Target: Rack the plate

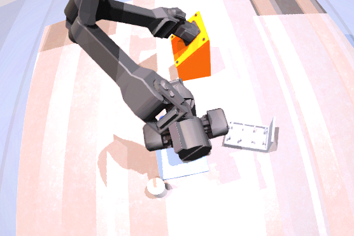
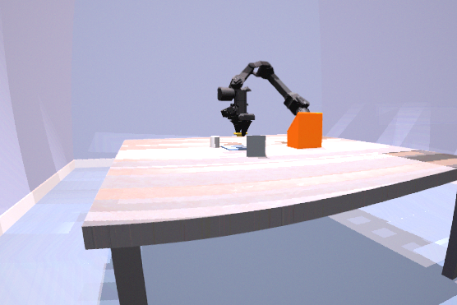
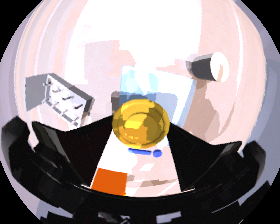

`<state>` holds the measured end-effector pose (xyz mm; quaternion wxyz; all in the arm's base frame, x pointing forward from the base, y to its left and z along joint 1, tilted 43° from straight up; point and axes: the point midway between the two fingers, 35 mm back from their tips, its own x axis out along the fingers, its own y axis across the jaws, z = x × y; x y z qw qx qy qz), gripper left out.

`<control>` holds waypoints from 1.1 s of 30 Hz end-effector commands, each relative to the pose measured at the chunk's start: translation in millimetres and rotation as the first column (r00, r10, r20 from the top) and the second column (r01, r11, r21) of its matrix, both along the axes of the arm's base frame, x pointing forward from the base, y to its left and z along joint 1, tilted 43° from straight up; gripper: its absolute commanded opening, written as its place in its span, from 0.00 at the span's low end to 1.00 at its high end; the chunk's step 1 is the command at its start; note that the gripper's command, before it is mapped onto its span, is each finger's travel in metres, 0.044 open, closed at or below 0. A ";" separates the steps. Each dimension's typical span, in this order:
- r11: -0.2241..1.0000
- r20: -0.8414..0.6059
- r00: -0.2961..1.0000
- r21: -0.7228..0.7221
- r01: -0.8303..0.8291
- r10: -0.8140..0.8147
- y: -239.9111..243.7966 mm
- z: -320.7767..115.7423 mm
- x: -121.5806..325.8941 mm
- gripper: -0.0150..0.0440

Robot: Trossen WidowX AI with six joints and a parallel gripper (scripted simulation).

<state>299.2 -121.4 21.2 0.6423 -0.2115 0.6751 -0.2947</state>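
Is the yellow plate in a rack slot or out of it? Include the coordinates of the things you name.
Out: the plate (image 2: 237, 133) (image 3: 141, 123) is between the gripper's fingers, above the blue mat (image 3: 183, 90), away from the dish rack (image 1: 246, 135) (image 2: 256, 146) (image 3: 66, 101).

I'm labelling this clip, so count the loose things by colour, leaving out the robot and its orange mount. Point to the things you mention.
Yellow: 1, the plate (image 2: 237, 133) (image 3: 141, 123)
Blue: 2, the flat mat (image 1: 186, 172) (image 2: 233, 148) (image 3: 183, 90) and the small spoon-like item (image 3: 157, 153)
White: 1, the cup-like cylinder (image 1: 156, 186) (image 2: 214, 141) (image 3: 220, 67)
Grey: 1, the dish rack (image 1: 246, 147) (image 2: 256, 146) (image 3: 86, 104)
Total: 5
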 end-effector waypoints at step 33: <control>0.982 0.163 0.969 -0.004 0.188 -0.185 119.6 57.7 3.4 0.25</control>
